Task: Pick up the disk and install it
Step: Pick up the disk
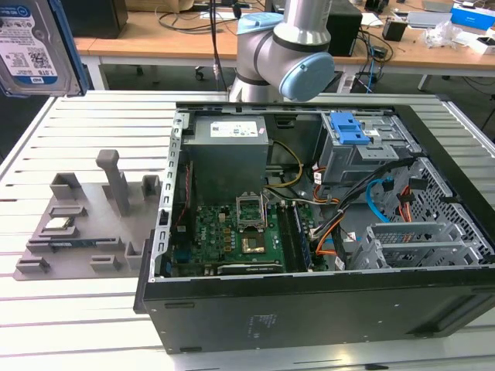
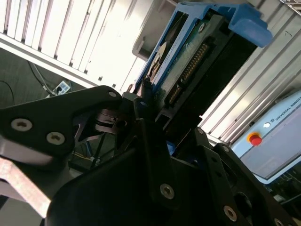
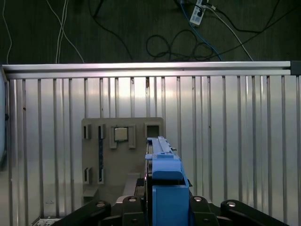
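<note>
The hand [image 3: 162,210] was clamped on the flat silver hard disk [image 3: 164,181] in its blue plastic bracket, held on edge well above the ribbed metal counter [image 3: 244,141]. Gripped near one end, it could twist or slip. The exterior view showed its white label [image 1: 23,39] and the open black computer case [image 1: 309,309]; the first wrist view showed the grey parts tray [image 3: 122,150] beneath.

The fixture tray [image 1: 97,220] is lying on the table [image 1: 69,325], at the exterior view's left of the computer case [image 1: 309,309]. I'm holding the disk [image 1: 35,39] above the table.
</note>
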You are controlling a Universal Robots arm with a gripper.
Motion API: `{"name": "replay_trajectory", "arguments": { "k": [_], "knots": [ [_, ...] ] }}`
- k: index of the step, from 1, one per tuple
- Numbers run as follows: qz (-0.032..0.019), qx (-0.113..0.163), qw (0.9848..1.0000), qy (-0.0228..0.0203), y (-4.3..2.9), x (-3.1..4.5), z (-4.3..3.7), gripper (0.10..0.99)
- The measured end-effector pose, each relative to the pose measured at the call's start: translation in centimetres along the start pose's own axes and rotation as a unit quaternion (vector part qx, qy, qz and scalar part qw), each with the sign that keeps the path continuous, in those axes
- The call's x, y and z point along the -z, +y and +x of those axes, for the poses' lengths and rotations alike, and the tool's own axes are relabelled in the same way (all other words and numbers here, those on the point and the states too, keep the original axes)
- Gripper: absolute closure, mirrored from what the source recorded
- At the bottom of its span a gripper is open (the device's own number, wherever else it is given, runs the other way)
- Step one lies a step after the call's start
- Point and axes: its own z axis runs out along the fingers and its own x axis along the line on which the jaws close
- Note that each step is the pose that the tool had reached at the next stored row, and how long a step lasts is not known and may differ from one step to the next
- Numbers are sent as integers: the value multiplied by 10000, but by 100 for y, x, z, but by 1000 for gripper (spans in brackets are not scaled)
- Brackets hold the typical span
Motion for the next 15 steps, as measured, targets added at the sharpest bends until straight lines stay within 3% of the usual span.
{"name": "replay_trajectory", "arguments": {
  "k": [15],
  "knots": [
    [0,0,10000,0,-2,224,-1,722]
  ]
}}
